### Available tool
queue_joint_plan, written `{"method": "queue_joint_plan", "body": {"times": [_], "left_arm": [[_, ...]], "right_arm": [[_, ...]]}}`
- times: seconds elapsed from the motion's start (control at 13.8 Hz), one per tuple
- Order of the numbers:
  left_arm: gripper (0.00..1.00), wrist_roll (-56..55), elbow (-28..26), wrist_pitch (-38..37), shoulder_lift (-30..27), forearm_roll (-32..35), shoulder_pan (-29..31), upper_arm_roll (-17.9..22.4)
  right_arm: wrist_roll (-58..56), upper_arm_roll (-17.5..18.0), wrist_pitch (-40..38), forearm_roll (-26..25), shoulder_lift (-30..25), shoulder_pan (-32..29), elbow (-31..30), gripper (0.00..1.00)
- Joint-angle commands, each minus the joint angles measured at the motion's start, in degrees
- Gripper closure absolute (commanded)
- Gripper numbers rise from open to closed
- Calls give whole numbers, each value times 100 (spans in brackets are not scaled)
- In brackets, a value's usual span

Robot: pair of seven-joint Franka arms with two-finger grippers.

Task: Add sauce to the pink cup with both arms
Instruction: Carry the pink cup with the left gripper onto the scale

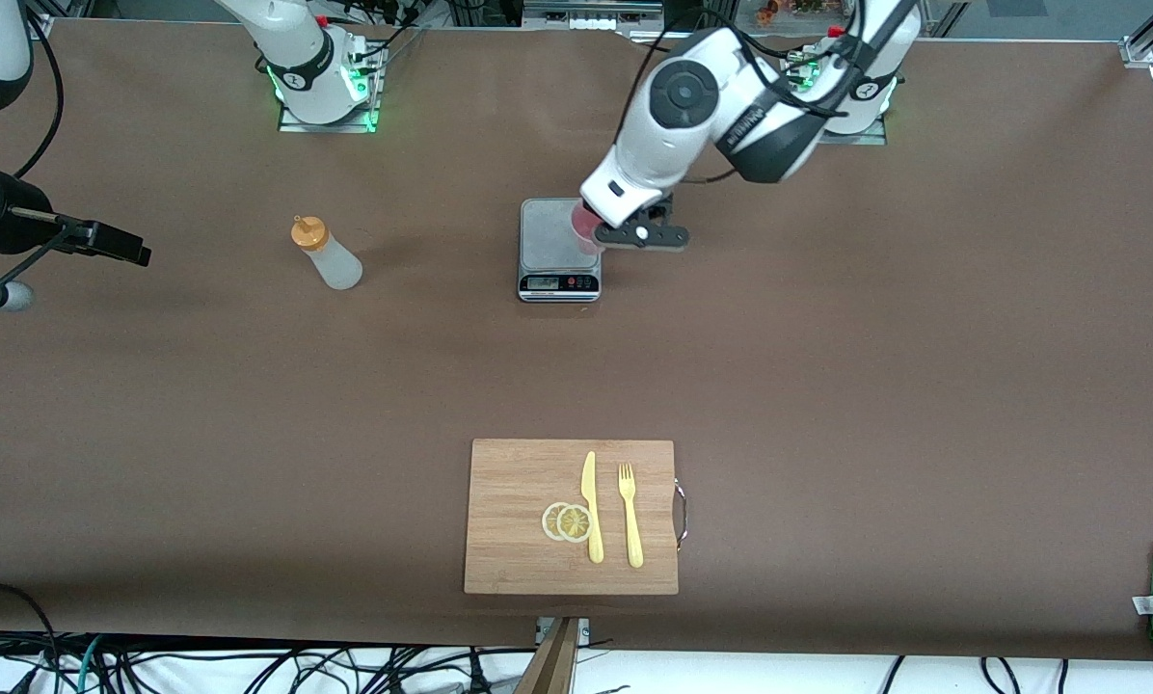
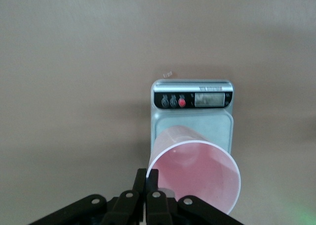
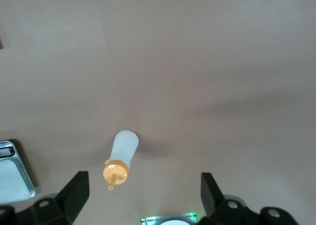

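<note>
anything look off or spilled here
No spill shows. The pink cup hangs tilted over the scale, pinched at its rim by the left tool. The sauce stands upright, untouched.

Right gripper (image 3: 143, 195) is hanging over the brown table (image 3: 197, 62) with jaws spread wide, nothing between them. Sauce bottle (image 3: 121, 156) is standing upright on the table, orange nozzle cap (image 3: 115, 173) pointing up at the camera. A corner of the scale (image 3: 12, 173) is showing at the frame edge, well apart from the bottle.
</note>
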Motion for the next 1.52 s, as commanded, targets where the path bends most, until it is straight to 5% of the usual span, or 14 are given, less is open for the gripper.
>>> {"method": "queue_joint_plan", "body": {"times": [0.0,0.43,1.01,1.3,1.45], "left_arm": [[100,-621,-109,76,110,232,-299,-7],[100,-1528,-294,963,567,558,-739,-7],[100,-1994,-215,1061,920,1156,-880,81],[0,-1924,-101,1035,858,1103,-828,160],[0,-1810,31,974,779,1024,-758,151]], "right_arm": [[-51,14,-81,47,-47,-24,17,0],[-51,5,-81,47,-47,-24,17,0],[-59,14,-55,55,32,-33,17,0],[-1301,-13,33,570,234,-94,-10,0],[-2794,-48,217,1283,314,-427,-263,0]]}}
